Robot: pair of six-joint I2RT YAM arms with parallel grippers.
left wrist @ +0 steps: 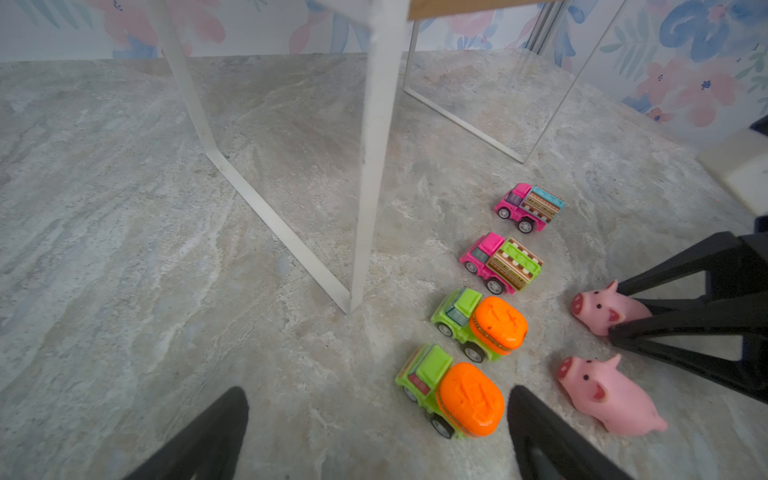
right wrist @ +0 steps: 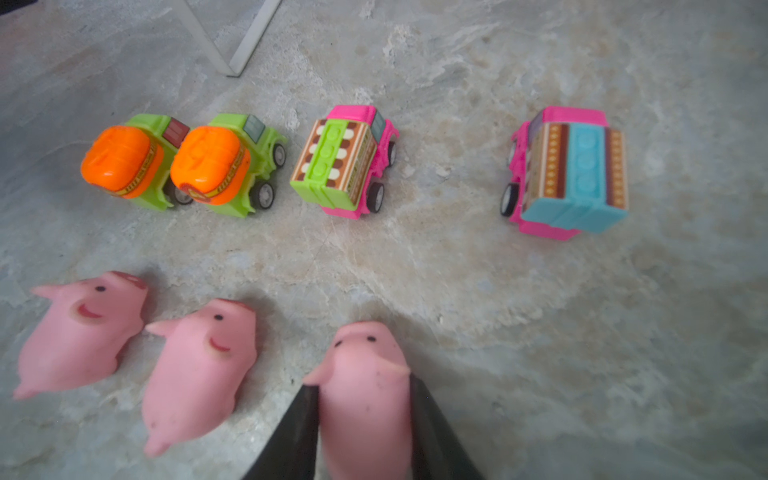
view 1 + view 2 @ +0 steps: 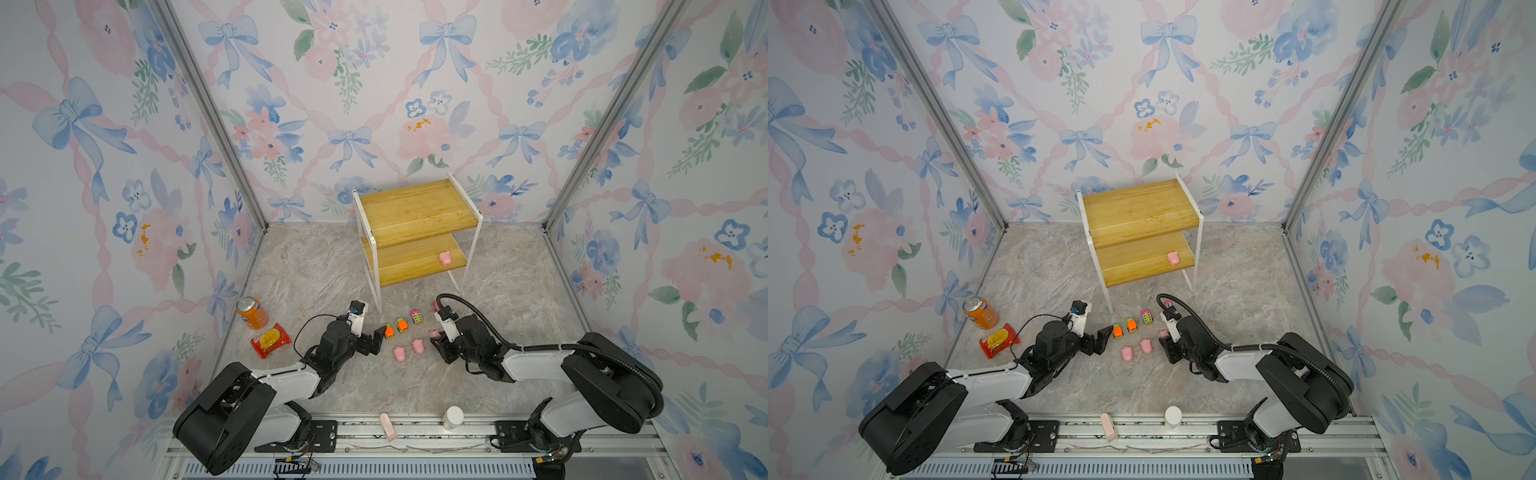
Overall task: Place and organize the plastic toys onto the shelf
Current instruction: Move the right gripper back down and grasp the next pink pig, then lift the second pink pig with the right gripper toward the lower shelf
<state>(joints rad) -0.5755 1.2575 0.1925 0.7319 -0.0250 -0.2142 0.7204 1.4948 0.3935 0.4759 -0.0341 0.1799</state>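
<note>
Down low, the right hand [image 2: 363,397] pinches a pink pig [image 2: 365,357].

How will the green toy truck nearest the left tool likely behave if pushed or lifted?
The toy truck probably rolls if pushed: wheels sit on smooth tabletop. Small moulded plastic suggests light, stiff. Its rounded orange drum may slip.

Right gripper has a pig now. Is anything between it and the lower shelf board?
Only low things: the green-backed pink car and the teal-backed pink car stand on the floor between the held pig and the shelf; lifting over them should clear. A second pig already sits at the lower board's right end.
</note>
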